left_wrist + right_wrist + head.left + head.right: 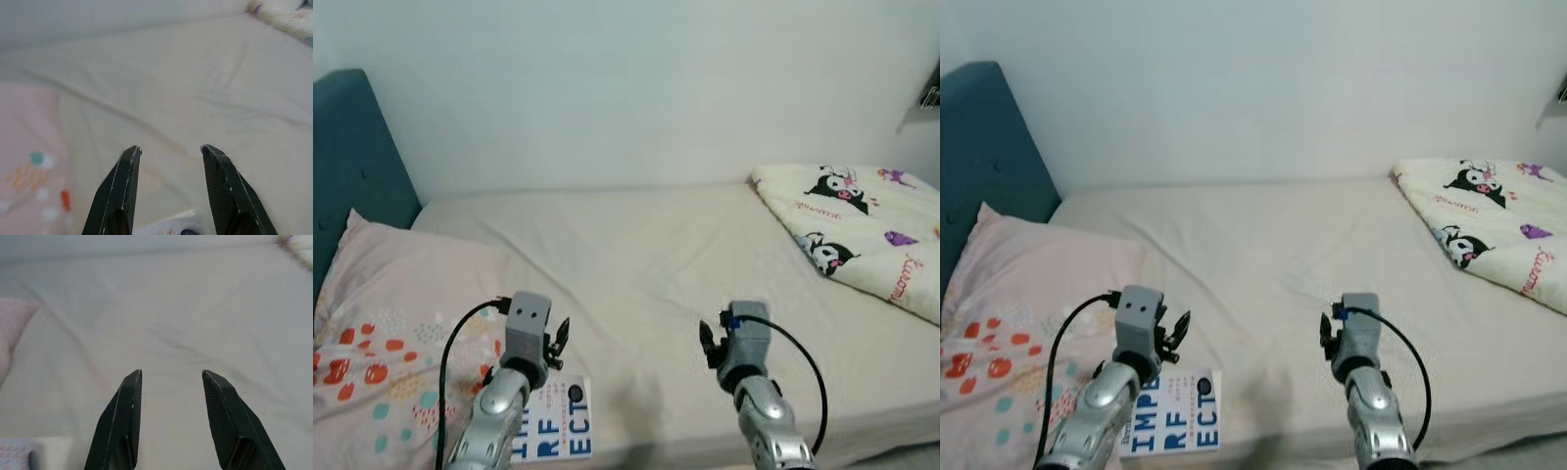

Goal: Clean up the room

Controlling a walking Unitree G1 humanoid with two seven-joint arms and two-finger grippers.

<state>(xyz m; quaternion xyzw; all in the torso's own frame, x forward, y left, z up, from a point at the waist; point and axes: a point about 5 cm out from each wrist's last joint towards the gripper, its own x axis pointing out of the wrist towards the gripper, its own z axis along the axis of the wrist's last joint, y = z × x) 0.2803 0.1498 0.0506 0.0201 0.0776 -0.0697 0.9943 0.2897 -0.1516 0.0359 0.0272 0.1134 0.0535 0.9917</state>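
1. The left gripper hangs above the near edge of the bed, its two black fingers spread apart with nothing between them.
2. A white book with large blue letters lies flat on the sheet just beneath and slightly inboard of the left gripper; its corner peeks in between the finger bases in the left wrist view, not touched by them.
3. A pink pillow with red, teal and orange spots lies to the outer side of the left gripper, its edge just beside the book.
4. The right gripper hovers over bare beige sheet, well apart from the left one, fingers likewise parted and empty.
5. A folded cream blanket printed with black cartoon figures lies far ahead of the right gripper and out to its right, at the bed's far right end.
6. A teal headboard stands beyond the pillow, left of the left gripper, against a white wall.
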